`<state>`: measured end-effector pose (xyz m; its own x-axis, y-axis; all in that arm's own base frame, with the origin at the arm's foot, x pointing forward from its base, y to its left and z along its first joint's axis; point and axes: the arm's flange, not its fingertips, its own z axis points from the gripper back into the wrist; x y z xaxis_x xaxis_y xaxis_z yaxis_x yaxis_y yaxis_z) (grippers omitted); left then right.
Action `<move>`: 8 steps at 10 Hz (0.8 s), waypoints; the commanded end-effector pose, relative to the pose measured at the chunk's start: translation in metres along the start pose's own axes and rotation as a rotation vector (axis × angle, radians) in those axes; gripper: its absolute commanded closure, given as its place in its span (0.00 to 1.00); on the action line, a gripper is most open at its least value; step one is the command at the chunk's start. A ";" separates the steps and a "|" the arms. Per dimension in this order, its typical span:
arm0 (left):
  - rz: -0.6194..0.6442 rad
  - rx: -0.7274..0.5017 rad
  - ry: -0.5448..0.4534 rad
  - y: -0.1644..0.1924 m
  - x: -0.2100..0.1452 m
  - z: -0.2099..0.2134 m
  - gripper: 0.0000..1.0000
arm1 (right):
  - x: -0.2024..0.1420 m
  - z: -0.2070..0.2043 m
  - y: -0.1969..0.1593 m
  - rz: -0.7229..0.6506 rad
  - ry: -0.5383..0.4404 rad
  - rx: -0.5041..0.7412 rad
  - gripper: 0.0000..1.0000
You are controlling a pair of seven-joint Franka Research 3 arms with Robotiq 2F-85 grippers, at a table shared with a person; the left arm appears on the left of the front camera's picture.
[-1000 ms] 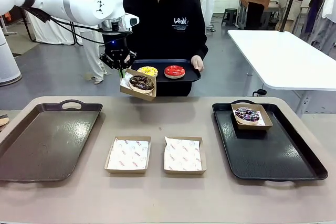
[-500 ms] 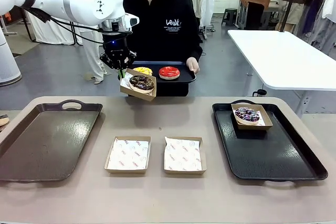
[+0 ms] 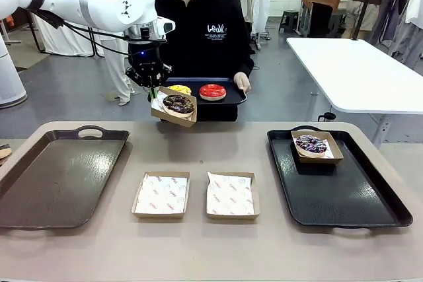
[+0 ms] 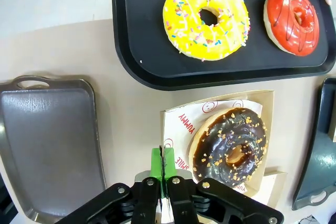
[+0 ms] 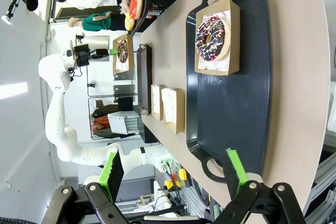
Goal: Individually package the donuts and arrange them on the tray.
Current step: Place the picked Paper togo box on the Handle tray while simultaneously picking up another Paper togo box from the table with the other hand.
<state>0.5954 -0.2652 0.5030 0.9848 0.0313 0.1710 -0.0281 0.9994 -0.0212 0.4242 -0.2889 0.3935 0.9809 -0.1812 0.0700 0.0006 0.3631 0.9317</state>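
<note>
Four items are lying on the tan table point(image 3: 264, 249): a brown tray point(image 3: 59, 176), two lined boxes point(image 3: 161, 194), and a black tray point(image 3: 350, 203) carrying the boxed sprinkled donut point(image 3: 311, 143). A white table point(image 3: 357, 70) is standing beyond. The left gripper point(image 3: 153, 92) is clenching the held box point(image 3: 173, 118) with the chocolate donut point(image 3: 178, 104) aloft, and the right gripper point(image 5: 173, 169) is hanging released. The person's tray point(image 4: 147, 35), bearing the yellow donut point(image 4: 206, 18) and red donut point(image 4: 291, 20), is sitting further left than a second ago.

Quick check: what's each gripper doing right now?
Left gripper: shut on the rim of the box carrying the chocolate donut.
Right gripper: open, empty.
</note>
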 end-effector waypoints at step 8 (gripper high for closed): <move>-0.072 -0.016 0.026 0.127 -0.050 0.047 0.99 | -0.036 -0.123 0.173 0.185 0.088 -0.492 0.00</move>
<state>0.5470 -0.1507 0.5464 0.9847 -0.0336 0.1709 0.0355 0.9993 -0.0078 0.4179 -0.1375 0.5201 0.9806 0.0030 0.1962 -0.1394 0.7148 0.6853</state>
